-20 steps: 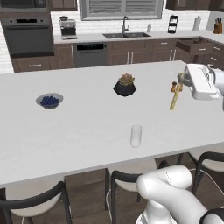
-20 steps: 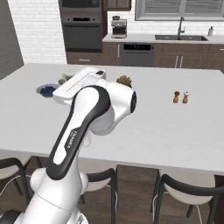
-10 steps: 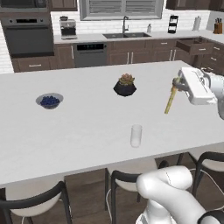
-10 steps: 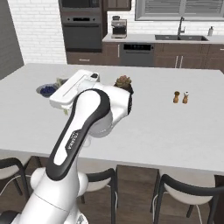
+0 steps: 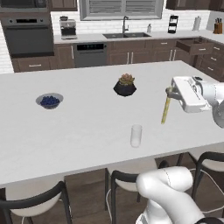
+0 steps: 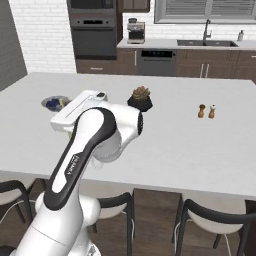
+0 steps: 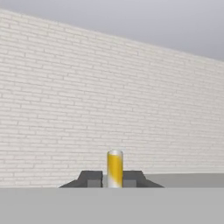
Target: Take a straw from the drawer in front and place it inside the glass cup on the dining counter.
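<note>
My gripper (image 5: pixel 169 92) is shut on the top of the straw (image 5: pixel 166 109), a thin yellow stick that hangs nearly upright over the white dining counter (image 5: pixel 87 127). The glass cup (image 5: pixel 136 135), a small clear tumbler, stands near the counter's front edge, left of the straw's lower end and nearer the camera. In the hand view the straw (image 7: pixel 114 168) rises between the two dark fingertips (image 7: pixel 89 178), facing a white brick wall. The drawer (image 5: pixel 194 45) stands pulled open in the dark cabinets at the far right. In the right base view my white hand (image 6: pixel 80 107) is over the counter's left part.
A black plant pot (image 5: pixel 125 85) sits mid-counter and a bowl of blue berries (image 5: pixel 49 100) at the left. Salt and pepper shakers (image 6: pixel 206 111) stand to the right. Dark chairs (image 5: pixel 39 205) line the counter's near edge.
My gripper has carried the straw leftward and a little lower, closer to the glass cup. The straw now hangs more upright. Nothing else has moved.
</note>
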